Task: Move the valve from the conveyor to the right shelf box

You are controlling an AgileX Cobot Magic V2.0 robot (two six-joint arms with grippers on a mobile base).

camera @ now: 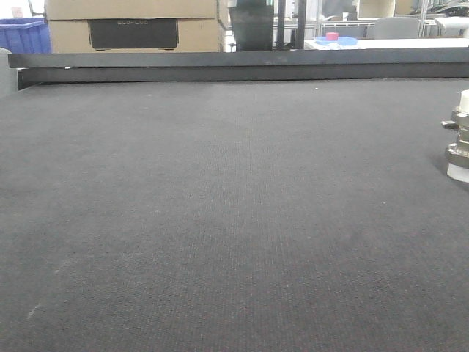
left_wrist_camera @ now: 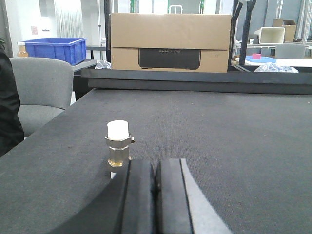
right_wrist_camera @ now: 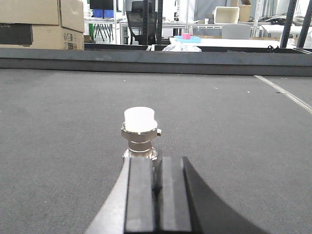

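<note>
The valve [camera: 459, 136] stands upright on the dark-grey conveyor [camera: 220, 220] at the right edge of the front view, cut off by the frame. In the left wrist view a valve [left_wrist_camera: 119, 144] with a white cap on top stands just beyond and left of my left gripper [left_wrist_camera: 155, 165], whose pads are pressed together with nothing between them. From the right wrist, a valve [right_wrist_camera: 140, 134] rises right past the tips of my right gripper [right_wrist_camera: 157, 163], which is shut and empty too. The right shelf and its box are out of view.
A black rail [camera: 234, 66] edges the belt's far side. Behind it stand a cardboard box [left_wrist_camera: 170, 41], a blue crate [left_wrist_camera: 53, 48] and a white table [camera: 410, 44]. A grey chair [left_wrist_camera: 41, 92] sits off the belt's left edge. A pale seam [right_wrist_camera: 285, 92] crosses the belt.
</note>
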